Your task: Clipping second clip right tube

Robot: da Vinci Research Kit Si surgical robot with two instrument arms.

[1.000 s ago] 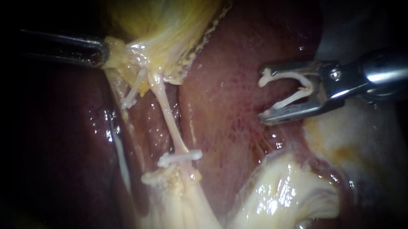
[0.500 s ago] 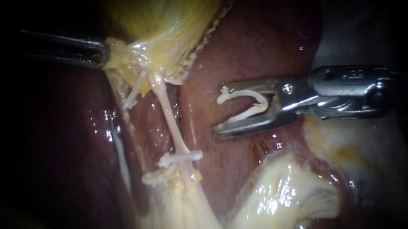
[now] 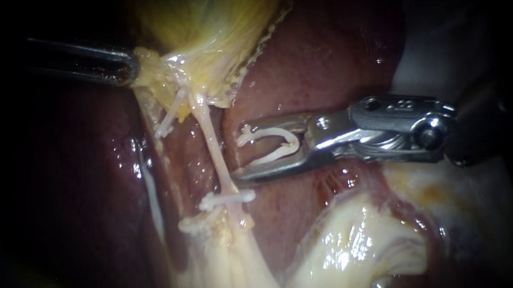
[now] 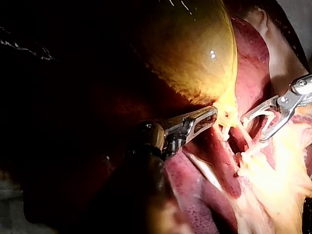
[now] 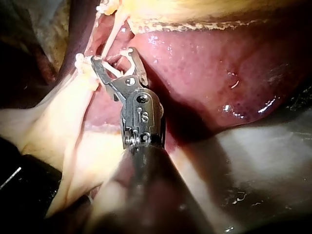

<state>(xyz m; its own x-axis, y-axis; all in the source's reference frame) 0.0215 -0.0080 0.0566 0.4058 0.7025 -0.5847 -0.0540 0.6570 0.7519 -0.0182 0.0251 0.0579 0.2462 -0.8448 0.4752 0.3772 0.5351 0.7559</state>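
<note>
The slender steel right instrument [image 3: 238, 152] lies over the glistening, dark red liver [image 3: 322, 58]. Its jaws are spread wide and carry an open white clip [image 3: 267, 130] between them, one leg against each jaw. The jaw tips stand just beside the thin, pale right tube [image 3: 211, 141], which is stretched taut below the bulging yellow gallbladder [image 3: 203, 23]. The tube lies outside the jaws, with the lower tip touching it or nearly so (the endoscope view does not settle which). Just below that tip a shut white clip [image 3: 227, 198] already crosses the tube. The dark, slim left instrument [image 3: 130, 65] has its jaws clenched on yellowish tissue [image 3: 150, 70] at the gallbladder's narrow end. A short, cut stub of pale tube [image 3: 169, 114] hangs just beside the right one.
</note>
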